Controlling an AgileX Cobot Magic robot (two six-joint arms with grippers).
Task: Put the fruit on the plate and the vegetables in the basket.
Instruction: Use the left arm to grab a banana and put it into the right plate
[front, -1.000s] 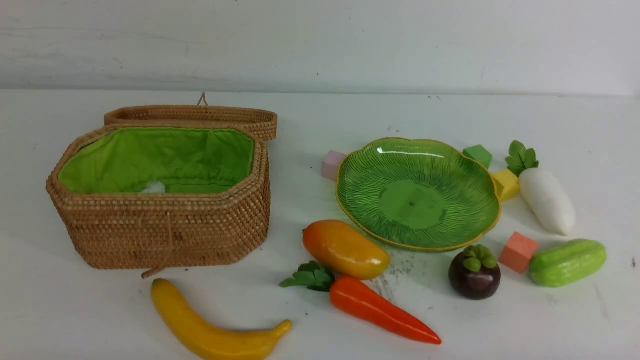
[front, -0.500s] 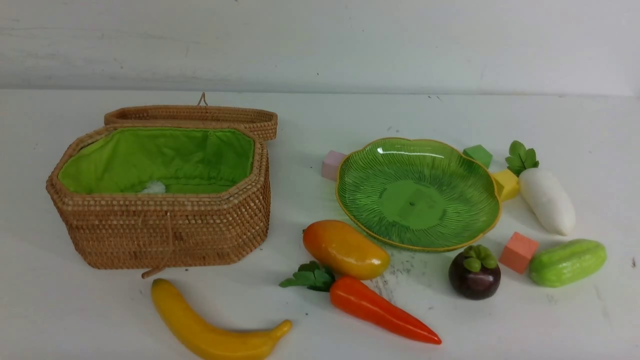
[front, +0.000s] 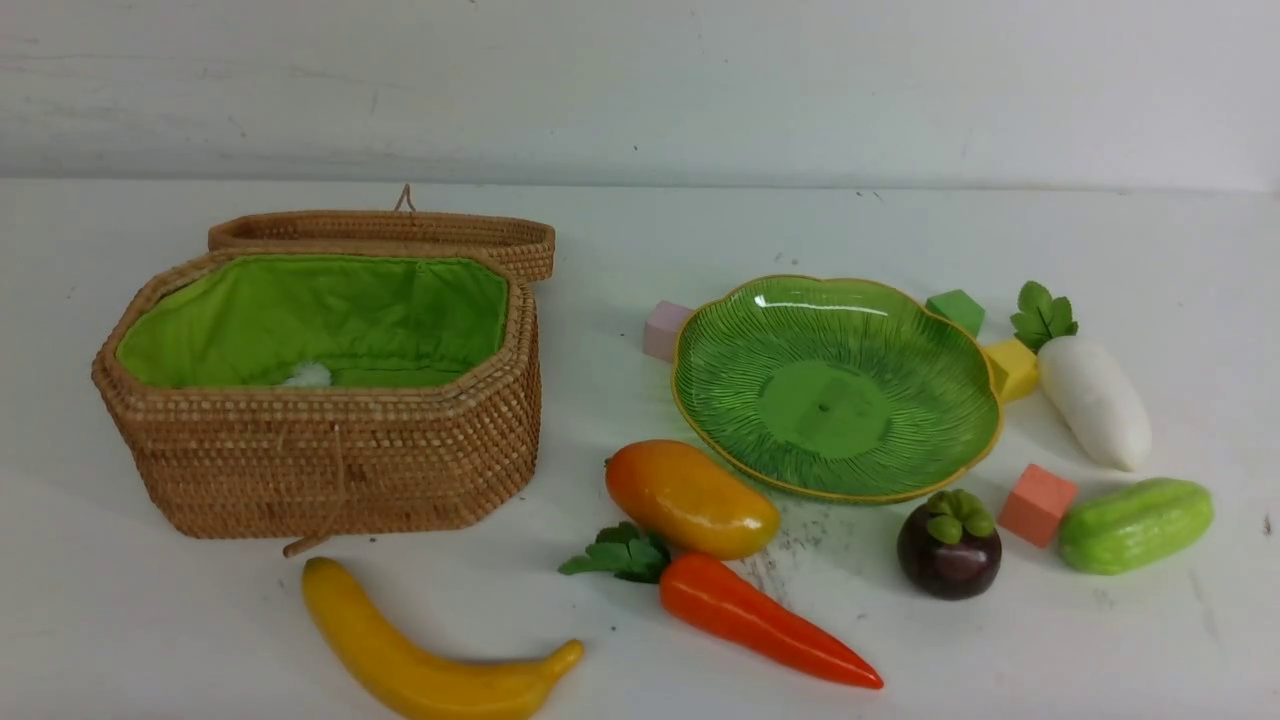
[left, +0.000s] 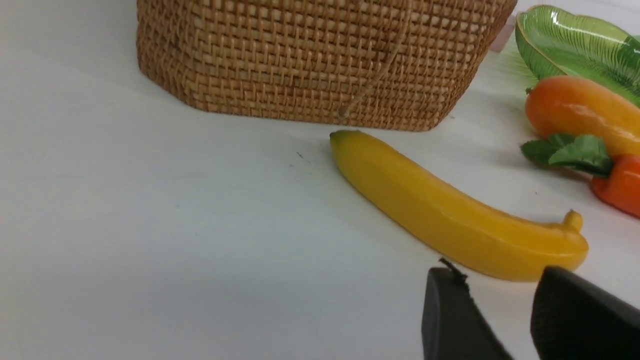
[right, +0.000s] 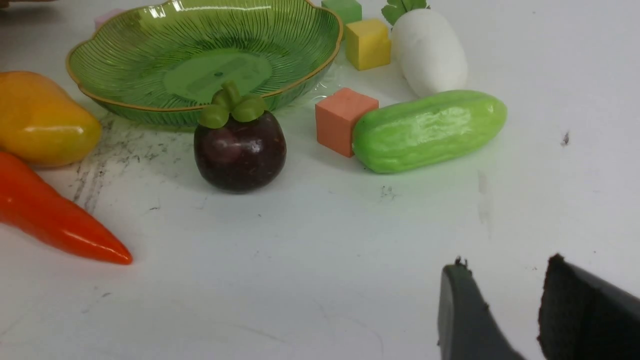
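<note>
The open wicker basket (front: 330, 460) stands on the left and holds no vegetables. To its right lies the green plate (front: 835, 400), bare. On the table lie the banana (front: 420, 665), mango (front: 690, 497), mangosteen (front: 948, 550), carrot (front: 760, 620), cucumber (front: 1135, 525) and radish (front: 1095, 400). Neither arm shows in the front view. My left gripper (left: 500, 285) is open and holds nothing, just short of the banana (left: 450, 215). My right gripper (right: 505, 265) is also open, over bare table some way from the cucumber (right: 430, 130) and mangosteen (right: 240, 150).
Small cubes sit round the plate: pink (front: 664, 328), green (front: 955, 308), yellow (front: 1012, 368) and salmon (front: 1037, 503), the last touching the cucumber. The basket's lid (front: 380, 232) lies folded back behind it. A white wall closes the far side.
</note>
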